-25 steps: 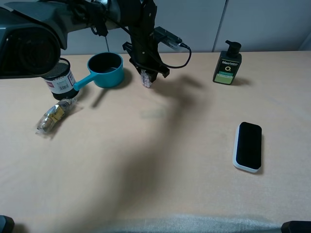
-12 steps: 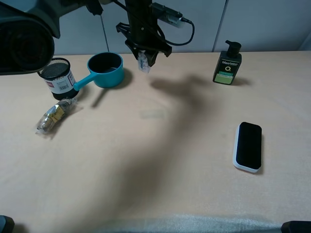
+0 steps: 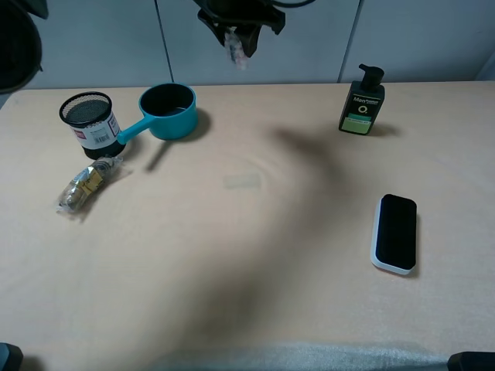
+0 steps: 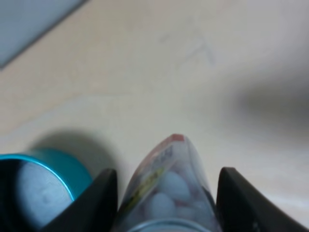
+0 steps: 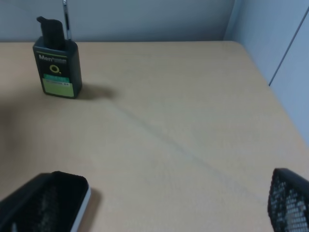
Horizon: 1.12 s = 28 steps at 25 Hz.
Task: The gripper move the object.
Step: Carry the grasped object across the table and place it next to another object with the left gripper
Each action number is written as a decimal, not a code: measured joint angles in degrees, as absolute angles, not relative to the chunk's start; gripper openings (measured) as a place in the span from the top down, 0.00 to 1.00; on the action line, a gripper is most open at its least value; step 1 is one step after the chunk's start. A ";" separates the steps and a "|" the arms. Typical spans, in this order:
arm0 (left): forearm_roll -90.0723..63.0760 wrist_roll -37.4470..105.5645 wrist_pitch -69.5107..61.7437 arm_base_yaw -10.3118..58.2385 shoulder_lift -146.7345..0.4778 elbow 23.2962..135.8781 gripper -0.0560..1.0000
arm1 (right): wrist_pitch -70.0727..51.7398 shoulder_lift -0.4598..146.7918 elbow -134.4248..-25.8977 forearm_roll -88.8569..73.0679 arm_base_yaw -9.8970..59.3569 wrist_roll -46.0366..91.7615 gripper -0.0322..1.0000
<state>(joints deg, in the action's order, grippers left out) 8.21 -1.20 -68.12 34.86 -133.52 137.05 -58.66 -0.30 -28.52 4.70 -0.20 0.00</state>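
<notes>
A: where's the candy packet (image 3: 238,46) at?
B: left end effector (image 3: 237,32) is clamped on it, hanging high above the desk (image 3: 255,255), teal scoop (image 3: 167,110) below. right end effector is out of shot, can't tell

1. Exterior high: far off, steep look down on the whole beige tabletop (image 3: 247,255).
2. Left wrist: close, looking down past the left gripper (image 4: 167,173); shares with 1 the teal round saucepan (image 4: 72,169) beside it.
3. Right wrist: low, shallow angle; shares with 1 the dark green pump bottle (image 5: 57,60) ahead.
</notes>
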 joint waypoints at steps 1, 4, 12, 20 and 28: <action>8.21 -1.20 -68.12 35.31 -132.62 137.05 0.45 | -58.66 -0.30 -28.52 4.70 -0.20 0.00 0.33; 8.32 -1.20 -68.12 36.55 -130.62 136.84 0.45 | -58.66 -0.30 -28.52 4.70 -0.20 0.00 0.33; 11.82 -1.21 -68.07 38.03 -123.30 126.59 0.45 | -58.66 -0.30 -28.52 4.70 -0.20 0.00 0.33; 12.82 -3.51 -67.87 38.03 -113.63 107.67 0.45 | -58.66 -0.30 -28.52 4.70 -0.20 0.00 0.33; 12.82 -7.52 -60.91 37.38 -101.31 83.86 0.45 | -58.66 -0.30 -28.52 4.70 -0.20 0.00 0.33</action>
